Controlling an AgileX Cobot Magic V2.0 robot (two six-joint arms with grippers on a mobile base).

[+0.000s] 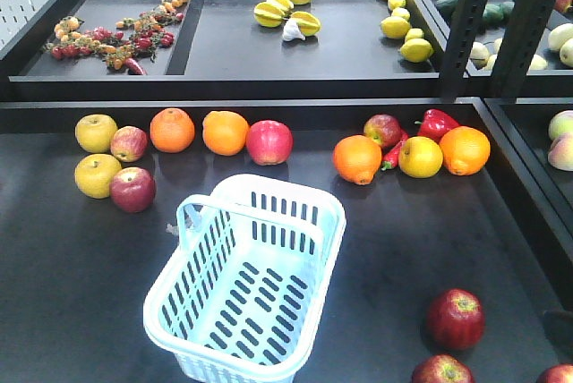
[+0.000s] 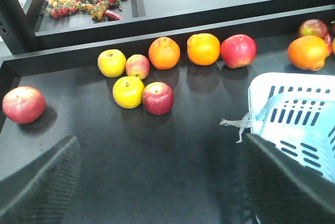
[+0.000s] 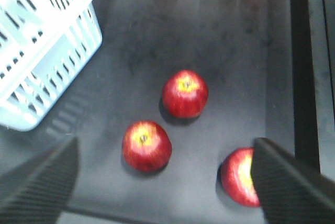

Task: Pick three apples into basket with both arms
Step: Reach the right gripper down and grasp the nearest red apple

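Both open wide and empty, the right end effector (image 3: 165, 141) hangs over three dark red apples (image 3: 184, 93) on the table (image 1: 72, 293), the left end effector (image 2: 159, 145) beside the empty basket (image 1: 269, 186) mid-table; more apples (image 1: 269, 141) lie beyond.

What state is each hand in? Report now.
Left hand: open, holding nothing.
Right hand: open, holding nothing, over the apples.
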